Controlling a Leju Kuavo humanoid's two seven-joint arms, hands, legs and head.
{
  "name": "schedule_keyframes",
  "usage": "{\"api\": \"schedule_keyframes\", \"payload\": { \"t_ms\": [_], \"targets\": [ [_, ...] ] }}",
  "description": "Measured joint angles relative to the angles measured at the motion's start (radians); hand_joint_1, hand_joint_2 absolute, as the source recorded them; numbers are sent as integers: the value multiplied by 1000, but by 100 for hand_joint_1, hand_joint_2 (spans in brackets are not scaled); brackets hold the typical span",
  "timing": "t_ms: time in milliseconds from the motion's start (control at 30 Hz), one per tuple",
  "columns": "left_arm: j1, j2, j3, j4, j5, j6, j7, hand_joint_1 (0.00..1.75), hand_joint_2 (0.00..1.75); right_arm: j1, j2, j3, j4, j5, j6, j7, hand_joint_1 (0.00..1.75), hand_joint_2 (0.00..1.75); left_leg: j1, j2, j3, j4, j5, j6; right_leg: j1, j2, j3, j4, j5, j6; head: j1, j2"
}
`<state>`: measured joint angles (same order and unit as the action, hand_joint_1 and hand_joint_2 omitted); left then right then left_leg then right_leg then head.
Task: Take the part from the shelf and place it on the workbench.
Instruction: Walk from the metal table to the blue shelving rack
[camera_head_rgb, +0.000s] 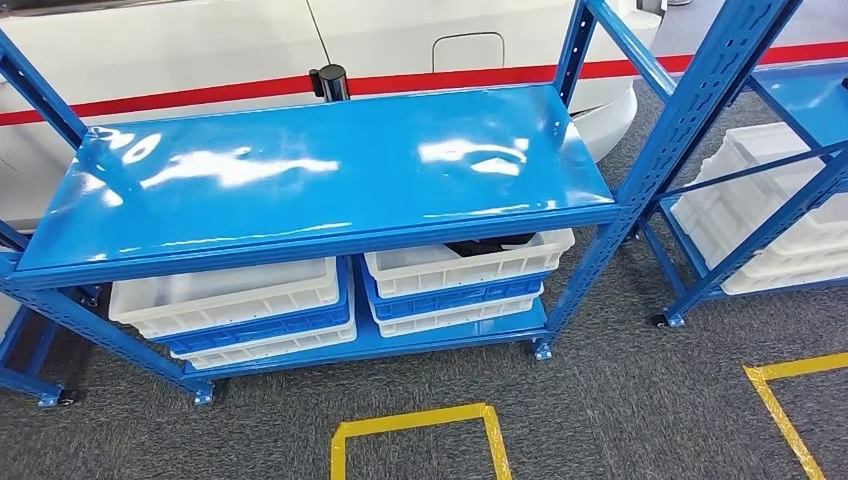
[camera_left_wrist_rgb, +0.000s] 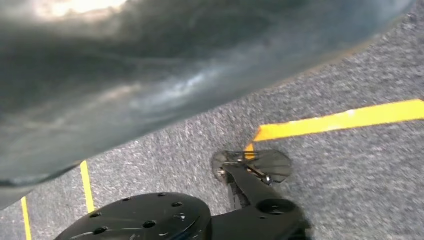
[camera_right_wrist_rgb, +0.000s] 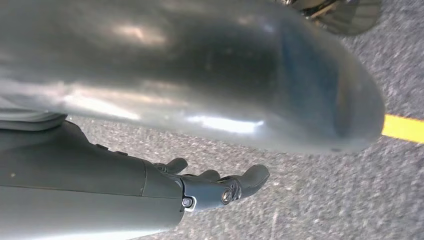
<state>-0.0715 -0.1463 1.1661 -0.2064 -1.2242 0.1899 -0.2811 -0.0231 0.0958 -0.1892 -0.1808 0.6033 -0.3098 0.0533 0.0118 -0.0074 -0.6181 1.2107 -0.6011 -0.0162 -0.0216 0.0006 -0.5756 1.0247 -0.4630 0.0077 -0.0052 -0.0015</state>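
A blue metal shelf (camera_head_rgb: 320, 165) stands in front of me in the head view, with a glossy top board. On its lower board sit stacked white and blue bins (camera_head_rgb: 235, 300). A dark part (camera_head_rgb: 490, 243) lies in the top white bin (camera_head_rgb: 465, 265) of the right stack, mostly hidden under the top board. In the right wrist view my right hand (camera_right_wrist_rgb: 220, 185) hangs over the grey carpet with its fingers stretched out and nothing in them.
A second blue shelf (camera_head_rgb: 700, 110) with stacked white bins (camera_head_rgb: 770, 215) stands at the right. Yellow tape marks (camera_head_rgb: 415, 420) lie on the carpet near me. Behind the shelf is a white body with a red stripe (camera_head_rgb: 200, 95) and a black post (camera_head_rgb: 330, 80).
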Motion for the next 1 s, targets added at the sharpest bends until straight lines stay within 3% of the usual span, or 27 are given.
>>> {"api": "schedule_keyframes", "payload": {
  "t_ms": [67,100,167,233,267,400,467,533,567,600,633,700,767,833,900,933,1000],
  "targets": [
    [1,0,0,0,0,0,0,0,0,0,1,0,0,0,4,-2,0,0,1,1,-63,99,-24,-3,3,0,10,0,-7,-7,0,0],
    [2,0,0,0,0,0,0,0,0,1,1,0,0,0,5,-2,0,0,1,2,-71,97,-6,-3,4,2,15,0,-10,-9,0,0],
    [3,1,0,0,0,0,0,0,0,2,2,0,0,-1,9,-2,0,0,3,3,-36,-7,74,0,4,6,29,0,-19,-5,0,0],
    [1,2,0,0,0,0,0,0,0,3,3,0,0,-2,12,-3,0,0,1,4,13,-123,127,7,10,8,36,2,-30,5,0,0],
    [0,2,0,0,0,0,0,0,0,3,3,0,0,-2,12,-3,0,0,-1,3,25,-151,133,11,12,9,37,1,-35,10,0,0],
    [0,2,1,0,0,0,0,0,0,0,4,0,0,-2,13,-3,0,0,-4,2,33,-170,132,35,11,7,33,10,-48,30,0,0],
    [0,2,1,0,0,1,0,0,0,-1,4,0,0,-2,13,-4,0,0,0,3,38,-177,134,45,10,5,-8,91,-84,30,2,0],
    [-1,2,1,0,0,1,0,0,0,0,5,0,0,-1,13,-4,0,0,0,3,39,-177,131,50,8,5,-85,220,-130,28,2,0],
    [-1,2,1,0,0,1,0,0,0,1,5,0,0,-1,13,-4,0,0,0,2,40,-177,128,51,7,5,-115,262,-138,32,2,0],
    [0,2,1,0,0,1,0,0,0,2,5,0,0,-1,13,-4,0,0,1,1,42,-177,126,51,5,5,-127,268,-129,40,2,0],
    [0,2,1,0,0,1,0,0,0,3,5,0,0,0,13,-4,0,0,2,0,46,-177,123,49,3,5,-119,235,-104,51,2,0],
    [0,1,1,0,0,1,0,0,0,3,5,0,0,1,13,-4,0,0,2,-3,55,-177,115,40,0,2,-65,100,-37,68,3,0],
    [0,2,1,0,0,1,0,0,0,1,6,0,0,4,13,-4,0,0,-2,-4,63,-177,105,28,3,0,-24,14,0,60,2,0],
    [-1,2,1,0,0,2,0,0,0,0,8,0,0,6,13,-2,0,0,-3,-4,69,-181,100,17,7,1,-15,4,6,40,2,0],
    [-1,2,1,0,0,2,0,0,0,1,8,0,0,8,13,0,0,0,1,-1,72,-171,91,8,1,2,-9,1,6,24,1,0],
    [-1,2,1,0,0,2,0,0,0,1,7,0,0,8,13,0,0,0,2,0,62,-143,74,4,-2,2,-3,-1,5,16,0,0],
    [-1,2,1,0,0,2,0,0,0,1,7,0,0,10,13,0,0,0,3,2,8,-27,18,-1,-2,0,6,-3,0,2,-3,0]
  ]
}}
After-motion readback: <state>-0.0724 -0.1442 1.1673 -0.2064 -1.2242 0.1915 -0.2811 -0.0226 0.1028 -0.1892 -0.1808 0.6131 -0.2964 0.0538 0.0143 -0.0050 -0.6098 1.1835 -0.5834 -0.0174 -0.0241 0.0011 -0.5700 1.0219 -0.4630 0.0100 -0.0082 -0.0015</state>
